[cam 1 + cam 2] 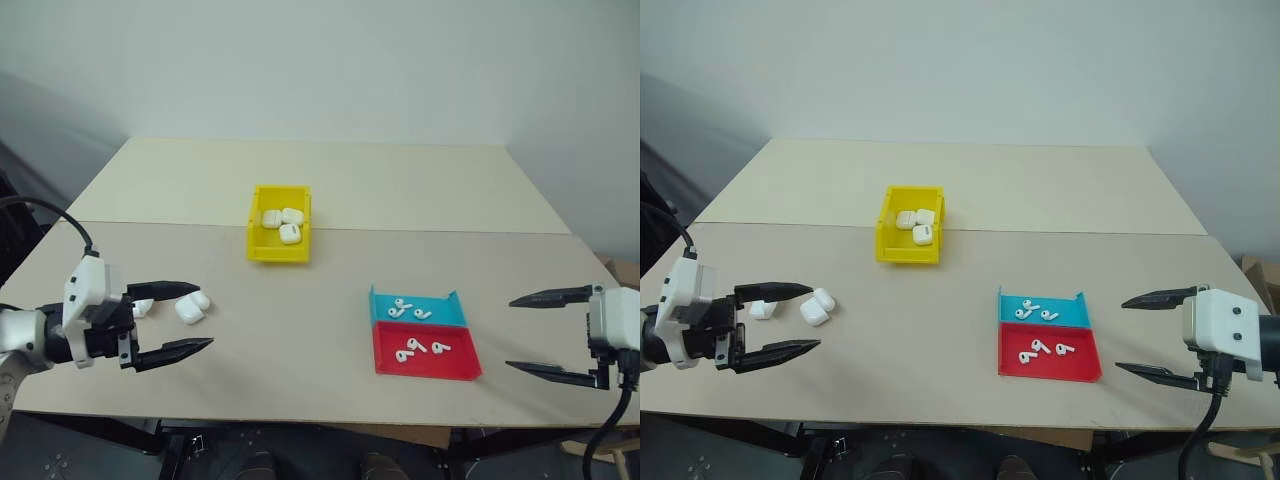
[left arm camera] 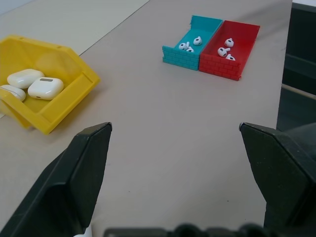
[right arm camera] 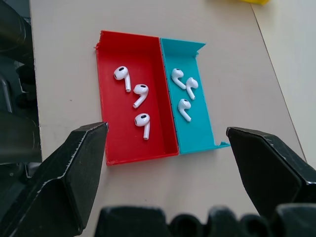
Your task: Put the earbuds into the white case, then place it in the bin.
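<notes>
Earbuds (image 3: 139,94) lay in two trays near the surface's (image 1: 330,330) front right: three in the red tray (image 1: 425,352), three in the blue tray (image 1: 418,308) touching it behind. The right end effector (image 1: 545,335) hovered just right of them, fingers wide, empty. Loose white cases (image 1: 192,306) lay on the surface just beyond the left end effector (image 1: 190,318), also wide and empty. The bin (image 1: 279,224) stood well apart, farther back near the centre, with three cases inside
</notes>
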Robot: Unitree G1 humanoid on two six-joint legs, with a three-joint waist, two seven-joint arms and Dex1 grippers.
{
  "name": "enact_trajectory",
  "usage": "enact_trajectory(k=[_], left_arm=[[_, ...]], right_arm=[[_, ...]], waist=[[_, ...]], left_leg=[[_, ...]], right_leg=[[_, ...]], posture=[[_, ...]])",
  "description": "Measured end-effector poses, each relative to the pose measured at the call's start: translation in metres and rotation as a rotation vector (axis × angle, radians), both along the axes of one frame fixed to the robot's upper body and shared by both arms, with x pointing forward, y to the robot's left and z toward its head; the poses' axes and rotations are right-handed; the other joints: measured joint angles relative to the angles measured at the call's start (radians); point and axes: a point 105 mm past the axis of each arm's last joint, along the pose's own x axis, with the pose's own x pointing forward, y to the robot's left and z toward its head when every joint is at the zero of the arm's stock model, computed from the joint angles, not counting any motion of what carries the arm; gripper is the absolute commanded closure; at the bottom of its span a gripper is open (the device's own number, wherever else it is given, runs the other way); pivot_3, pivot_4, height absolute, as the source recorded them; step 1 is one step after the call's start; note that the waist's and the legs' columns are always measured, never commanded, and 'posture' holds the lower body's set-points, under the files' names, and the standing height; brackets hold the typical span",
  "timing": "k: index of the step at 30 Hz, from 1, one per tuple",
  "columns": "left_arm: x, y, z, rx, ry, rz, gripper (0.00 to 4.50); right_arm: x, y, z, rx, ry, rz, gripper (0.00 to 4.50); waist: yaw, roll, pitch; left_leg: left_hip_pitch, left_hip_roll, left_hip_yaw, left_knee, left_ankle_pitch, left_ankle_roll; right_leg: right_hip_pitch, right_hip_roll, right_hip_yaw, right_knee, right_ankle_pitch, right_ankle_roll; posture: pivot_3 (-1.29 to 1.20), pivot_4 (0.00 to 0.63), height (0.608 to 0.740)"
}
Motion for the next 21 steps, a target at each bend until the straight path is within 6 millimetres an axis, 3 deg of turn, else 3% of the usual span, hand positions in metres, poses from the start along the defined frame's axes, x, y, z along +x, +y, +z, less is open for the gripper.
enact_trajectory(k=[21], left_arm=[[0.0084, 0.0019, 0.0025, 0.051, -0.036, 0.084, 0.0]], right_arm=[[0.0099, -0.0046, 0.0051, -0.023, -0.033, -0.034, 0.05]], waist=[[0.0, 0.0, 0.0]], left_leg=[[0.0, 0.0, 0.0, 0.0, 0.0, 0.0]], right_leg=[[0.0, 0.0, 0.0, 0.0, 0.0, 0.0]], posture=[[0.0, 0.15, 0.74]])
